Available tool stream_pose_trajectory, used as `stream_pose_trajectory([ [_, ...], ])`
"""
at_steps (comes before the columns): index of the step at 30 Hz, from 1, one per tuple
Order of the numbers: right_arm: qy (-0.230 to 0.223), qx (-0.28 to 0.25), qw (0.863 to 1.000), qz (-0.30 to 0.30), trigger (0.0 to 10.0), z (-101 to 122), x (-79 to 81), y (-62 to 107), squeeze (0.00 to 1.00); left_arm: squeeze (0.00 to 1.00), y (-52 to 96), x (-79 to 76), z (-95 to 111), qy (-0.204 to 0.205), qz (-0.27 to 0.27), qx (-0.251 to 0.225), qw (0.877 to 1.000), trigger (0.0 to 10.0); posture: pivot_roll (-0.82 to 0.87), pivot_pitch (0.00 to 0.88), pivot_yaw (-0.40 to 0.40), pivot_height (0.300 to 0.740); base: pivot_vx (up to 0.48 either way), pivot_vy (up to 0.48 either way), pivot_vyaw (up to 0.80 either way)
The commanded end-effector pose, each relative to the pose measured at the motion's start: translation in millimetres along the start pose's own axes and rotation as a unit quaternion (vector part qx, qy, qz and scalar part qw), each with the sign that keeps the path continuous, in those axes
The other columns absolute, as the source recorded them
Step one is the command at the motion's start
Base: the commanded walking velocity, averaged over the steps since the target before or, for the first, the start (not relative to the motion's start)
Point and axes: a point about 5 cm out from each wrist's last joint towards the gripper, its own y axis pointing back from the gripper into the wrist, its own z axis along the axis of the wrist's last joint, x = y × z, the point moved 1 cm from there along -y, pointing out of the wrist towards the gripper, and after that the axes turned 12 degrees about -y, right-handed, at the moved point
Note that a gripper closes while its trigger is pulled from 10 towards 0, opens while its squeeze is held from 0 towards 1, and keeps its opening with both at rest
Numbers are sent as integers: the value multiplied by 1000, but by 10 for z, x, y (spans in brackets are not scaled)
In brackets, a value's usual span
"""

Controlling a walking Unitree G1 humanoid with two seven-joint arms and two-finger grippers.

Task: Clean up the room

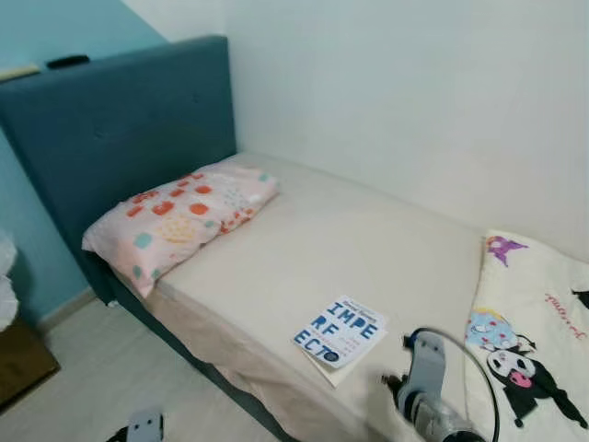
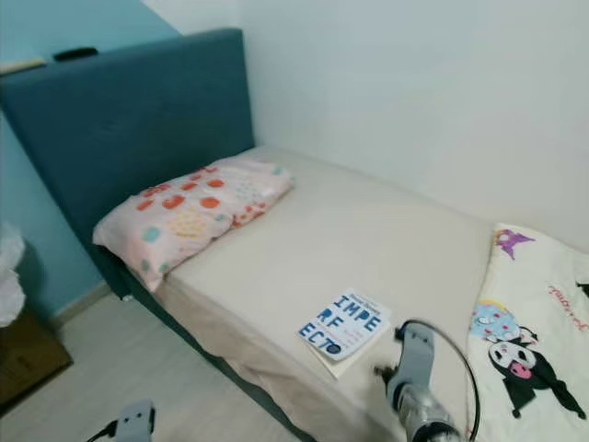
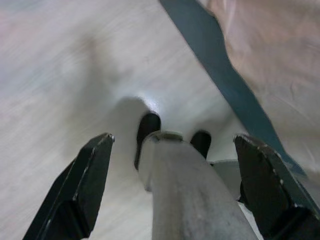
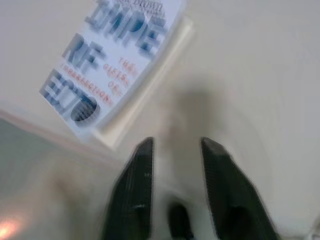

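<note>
I judge the paperback book (image 1: pixel 340 333) light, stiff along its spine, its glossy cover a bit slippery; I'd pinch the edge nearest the mattress's side. It lies flat near the bed's front edge, white cover with big blue letters, at about 10 o'clock from my right gripper (image 4: pixel 175 165), fingers slightly parted, empty. Left gripper (image 3: pixel 175 165) hangs over the floor (image 3: pixel 60 75), fingers spread wide.

Wall ahead of me: plain white wall (image 1: pixel 414 92), evenly lit.
Wall to my left: pale blue painted wall (image 1: pixel 46 28).
Bed: teal upholstered headboard (image 1: pixel 120 129), cream fitted mattress (image 1: pixel 340 239).
Floor: light wood-grain floor (image 1: pixel 120 368).
</note>
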Motion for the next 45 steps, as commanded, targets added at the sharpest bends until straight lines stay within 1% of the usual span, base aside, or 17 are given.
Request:
stream_pose_trajectory([
  [1,-32,-22,999,16,10000,81,36,-5,1000,0,4,35,-6,0,7,4,1000,10000,-6,0,-45,740,0,0,0],
  [2,-32,-22,999,16,10000,81,36,-5,1000,0,4,35,-6,0,7,4,1000,10000,-6,0,-45,740,0,0,0],
  [5,-28,-28,999,37,10000,145,155,-25,1000,0,4,50,2,-2,11,5,1000,10000,-5,0,-45,740,0,0,0],
  [8,-26,-27,999,38,10000,144,166,-27,1000,0,4,51,3,-2,11,5,1000,10000,-5,0,-45,740,0,0,0],
  [13,-21,-21,998,61,10000,132,243,-33,1000,0,3,53,10,-2,10,4,1000,10000,-4,0,-45,740,0,0,0],
  [14,-13,-15,997,73,10000,117,288,-36,1000,0,2,50,12,-6,9,5,1000,10000,-6,0,-45,740,0,0,0],
  [19,4,-7,996,85,10000,89,343,-38,1000,0,2,44,12,-13,4,5,1000,10000,-9,0,-47,740,0,0,0],
  [20,14,-2,996,90,10000,74,365,-39,1000,0,2,42,10,-17,3,6,1000,10000,-9,0,-47,740,0,-480,0],
  [22,14,-2,996,90,10000,74,365,-39,1000,0,2,42,10,-17,3,6,1000,10000,-9,0,-47,740,0,-480,0],
  [23,27,4,995,97,10000,51,393,-39,851,0,4,46,5,-20,4,7,1000,10000,-9,0,-48,740,0,-480,0],
  [24,33,8,994,100,10000,39,415,-40,0,0,8,64,-9,-15,10,8,1000,10000,-8,0,-48,740,0,0,0],
  [29,39,9,994,101,10000,35,439,-43,0,0,18,94,-37,-14,19,13,1000,10000,-8,0,-49,740,0,0,0],
  [31,50,13,994,97,10000,36,454,-47,0,0,22,99,-54,-15,18,15,1000,10000,-6,0,-54,740,0,0,0],
  [37,50,16,993,109,10000,56,519,-52,0,0,29,104,-80,-12,18,17,1000,10000,-1,0,-62,740,0,0,0],
  [42,41,21,992,115,10000,64,564,-56,0,0,33,111,-91,-11,18,17,1000,10000,0,0,-63,725,0,0,0],
  [44,17,17,991,134,10000,118,628,-57,0,0,35,129,-82,-10,21,14,1000,10000,0,0,-63,715,0,0,0],
  [45,17,17,991,134,10000,118,628,-57,0,0,35,129,-82,-10,21,14,1000,10000,0,0,-63,715,0,0,0],
])
